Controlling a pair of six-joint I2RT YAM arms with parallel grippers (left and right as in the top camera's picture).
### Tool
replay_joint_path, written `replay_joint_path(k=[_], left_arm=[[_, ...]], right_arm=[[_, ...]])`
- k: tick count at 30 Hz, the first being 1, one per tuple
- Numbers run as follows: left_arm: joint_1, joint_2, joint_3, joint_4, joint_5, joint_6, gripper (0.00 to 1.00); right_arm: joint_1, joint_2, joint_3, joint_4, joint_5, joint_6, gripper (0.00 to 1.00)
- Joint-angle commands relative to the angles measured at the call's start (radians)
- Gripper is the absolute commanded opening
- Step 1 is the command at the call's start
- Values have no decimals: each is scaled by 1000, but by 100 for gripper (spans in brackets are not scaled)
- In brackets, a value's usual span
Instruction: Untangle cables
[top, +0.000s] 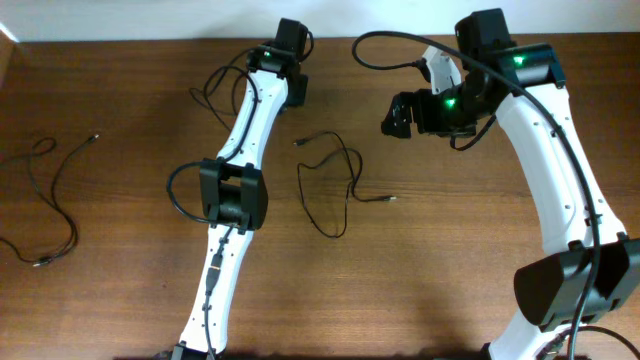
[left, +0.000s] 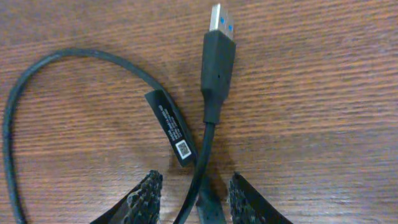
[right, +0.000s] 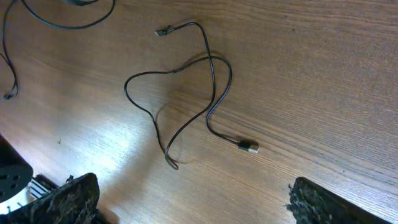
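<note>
Three thin black cables lie apart on the wooden table. One cable loops beside my left gripper. In the left wrist view its USB plug with a silvery tip points away, and its cord runs back between the fingers of the left gripper, whose jaws stand apart without touching it. A second cable curls at the table's middle; the right wrist view shows it with a silvery plug. My right gripper hovers wide open, holding nothing. The third cable lies far left.
A black label tag is wrapped on the cord of the cable beside my left gripper. Thick black arm cables arc above the right arm. The table's back edge runs along the top, with the left arm's elbow mid-table.
</note>
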Motion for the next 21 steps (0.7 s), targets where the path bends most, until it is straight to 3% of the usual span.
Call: replay_joint_path(k=[1, 6, 9, 12, 15, 21], left_arm=[[6, 16, -3, -2, 42, -14, 38], [6, 54, -3, -21, 114, -14, 36], [6, 84, -5, -59, 117, -14, 29], [6, 85, -5, -74, 117, -14, 12], [6, 85, -4, -75, 117, -14, 1], [6, 85, 151, -169, 113, -13, 0]], right_arm=[[6, -4, -1, -1, 9, -11, 99], [6, -4, -1, -2, 9, -11, 99], [6, -4, -1, -4, 9, -11, 99], [6, -4, -1, -3, 9, -11, 99], [6, -4, -1, -3, 9, -11, 99], [6, -4, -1, -2, 9, -11, 99]])
